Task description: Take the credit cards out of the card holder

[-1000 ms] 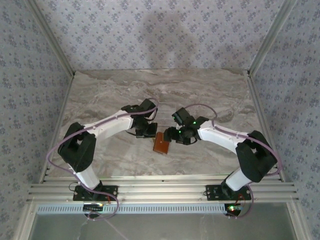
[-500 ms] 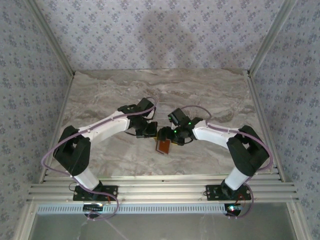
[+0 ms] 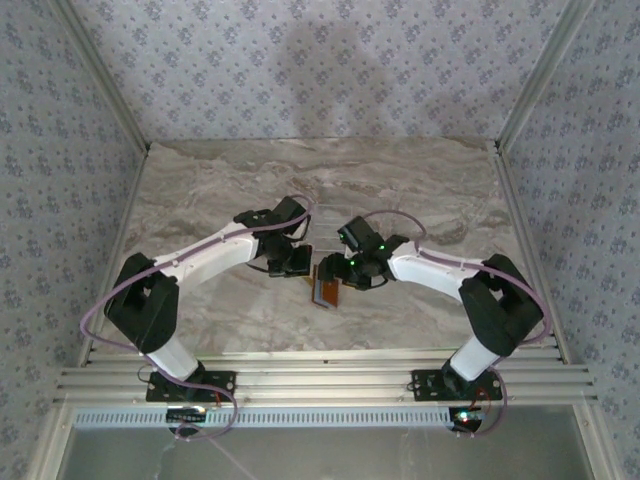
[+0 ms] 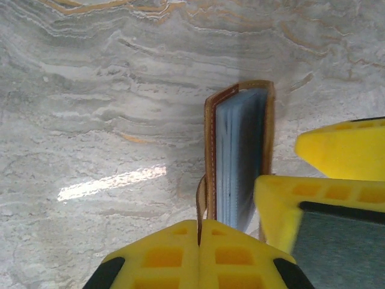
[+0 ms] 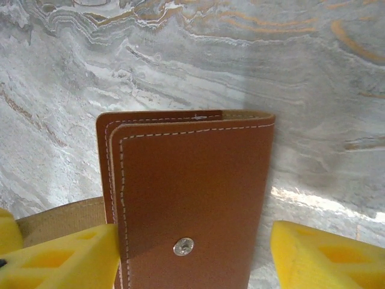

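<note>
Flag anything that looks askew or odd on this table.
The card holder is not lying flat: it is up on edge between the grippers, slightly open, blue-grey sleeves showing. The left gripper is shut on its thin strap; the right gripper straddles its brown cover.

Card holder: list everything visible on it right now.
The card holder is orange-brown leather with pale stitching round its edges and a metal snap stud on the outer face. It stands on edge, partly open, near the middle of the marble table. The left wrist view looks into its pale blue-grey sleeves. The left hand is shut on a thin leather flap. The right hand is open, straddling the covers. Contact with the table cannot be told.
</note>
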Motion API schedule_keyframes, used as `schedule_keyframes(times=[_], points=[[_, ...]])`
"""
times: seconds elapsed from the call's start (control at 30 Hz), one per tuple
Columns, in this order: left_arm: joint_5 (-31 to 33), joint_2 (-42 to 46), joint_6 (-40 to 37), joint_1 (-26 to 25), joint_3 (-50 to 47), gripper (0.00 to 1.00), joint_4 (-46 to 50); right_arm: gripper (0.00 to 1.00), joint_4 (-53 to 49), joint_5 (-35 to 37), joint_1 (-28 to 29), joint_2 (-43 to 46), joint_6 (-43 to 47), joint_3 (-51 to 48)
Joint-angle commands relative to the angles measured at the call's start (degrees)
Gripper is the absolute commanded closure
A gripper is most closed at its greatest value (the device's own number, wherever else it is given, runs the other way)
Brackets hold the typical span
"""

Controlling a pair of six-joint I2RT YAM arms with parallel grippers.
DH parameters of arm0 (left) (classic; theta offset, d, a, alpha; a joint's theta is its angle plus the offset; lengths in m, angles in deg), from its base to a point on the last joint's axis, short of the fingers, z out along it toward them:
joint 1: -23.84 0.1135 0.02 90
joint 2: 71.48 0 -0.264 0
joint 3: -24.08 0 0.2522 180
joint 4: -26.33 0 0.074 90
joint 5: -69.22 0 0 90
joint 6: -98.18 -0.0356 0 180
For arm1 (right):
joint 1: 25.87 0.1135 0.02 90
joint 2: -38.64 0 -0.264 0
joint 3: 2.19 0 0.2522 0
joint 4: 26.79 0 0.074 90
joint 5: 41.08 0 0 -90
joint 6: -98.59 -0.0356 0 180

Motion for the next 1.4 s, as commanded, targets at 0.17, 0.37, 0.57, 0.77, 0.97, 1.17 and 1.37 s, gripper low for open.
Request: schedule_keyframes(times=[0.17,0.37,0.57,0.77,0.97,1.17,1.37], points=[[3.05,-1.36,-1.51,0.63,1.11,1.00,3.81,0.45,-6.56,5.10,-0.87,4.53,2.04,-1.83],[3.18,-1.12,-1.86,0.83,1.25,1.00,4.36,0.64,-8.73,7.67,-1.22,5.14,3.08,-2.24],[1.64,0.74,-2.69,0.82,3.22,1.00,5.75,0.76,-5.95,7.88,-1.27,3.81,2.86,-4.16],[-3.01,1.87,-2.68,-0.22,5.43,1.00,4.98,0.80,-0.56,6.47,-1.44,1.12,2.00,-6.20],[-3.98,1.06,-2.64,-2.15,8.49,1.00,6.01,0.70,1.05,6.74,-1.56,-0.05,1.34,-7.34],[-4.49,0.82,-2.48,-2.52,9.55,1.00,6.45,0.59,-5.81,12.63,-2.40,3.86,2.38,-6.64],[-4.16,0.01,-2.84,-2.52,10.24,1.00,7.04,0.56,-9.67,14.44,-3.10,7.58,3.16,-4.84]])
